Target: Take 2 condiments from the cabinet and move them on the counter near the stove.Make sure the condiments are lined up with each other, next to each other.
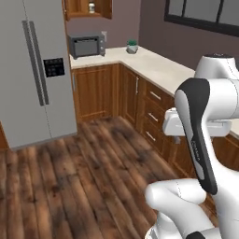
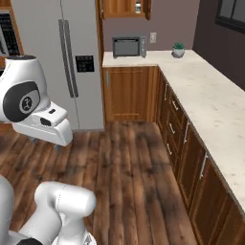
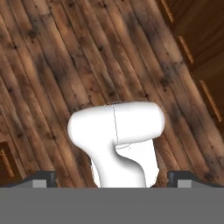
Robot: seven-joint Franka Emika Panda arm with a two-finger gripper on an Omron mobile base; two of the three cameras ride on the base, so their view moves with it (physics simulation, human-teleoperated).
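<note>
The tool (image 3: 112, 177) points down at the wooden floor (image 3: 52, 65); its two dark fingertips (image 3: 41, 178) sit wide apart at the bottom corners of the hand view, with nothing between them. High on the far wall, the cabinet (image 1: 87, 8) stands open beside the grey refrigerator (image 1: 35, 70), and a small pale jar-like item (image 1: 91, 7) rests on its shelf (probably one of the condiments, though it is too small to tell which). Below it, the beige surface (image 2: 210, 103) carries a toaster oven and a little potted plant (image 2: 178, 49) in the corner.
</note>
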